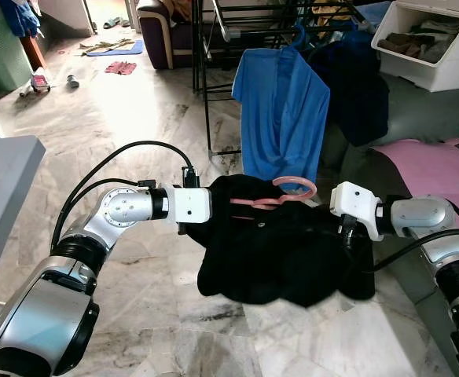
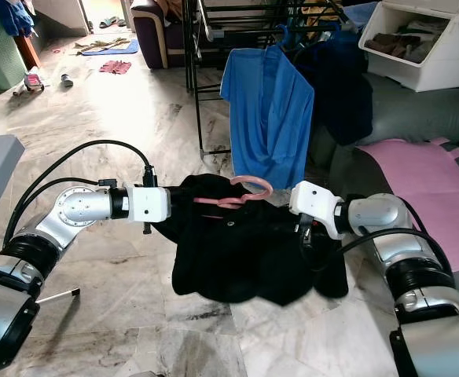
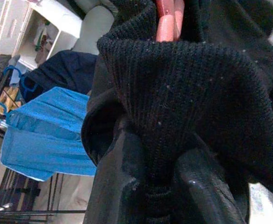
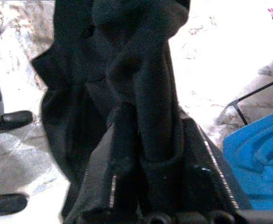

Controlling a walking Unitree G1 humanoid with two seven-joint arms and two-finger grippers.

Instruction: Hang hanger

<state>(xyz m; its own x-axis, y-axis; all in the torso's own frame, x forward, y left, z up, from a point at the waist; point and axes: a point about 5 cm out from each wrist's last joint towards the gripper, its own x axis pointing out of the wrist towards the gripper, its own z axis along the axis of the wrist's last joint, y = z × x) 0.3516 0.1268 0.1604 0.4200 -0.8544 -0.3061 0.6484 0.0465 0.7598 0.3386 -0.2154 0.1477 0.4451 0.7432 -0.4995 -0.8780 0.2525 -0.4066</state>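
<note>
Both grippers are seen from the head camera holding a black garment (image 1: pixel 280 255) up between them, the left gripper (image 1: pixel 194 228) at one edge and the right gripper (image 1: pixel 347 234) at the other, with a pink hanger (image 1: pixel 273 196) on top before a blue shirt (image 1: pixel 280 118). Along the left wrist, fingers (image 3: pixel 118 186) are clamped on knit fabric. Along the right wrist, fingers (image 4: pixel 104 182) are pinched on a dark fold.

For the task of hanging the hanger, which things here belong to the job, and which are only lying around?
Belong to the job:
- pink hanger
- black garment on it
- left gripper and right gripper, both shut on the garment
- black drying rack

Only lying around:
- blue shirt, already hung
- white storage box
- pink mat
- items on the floor
</note>
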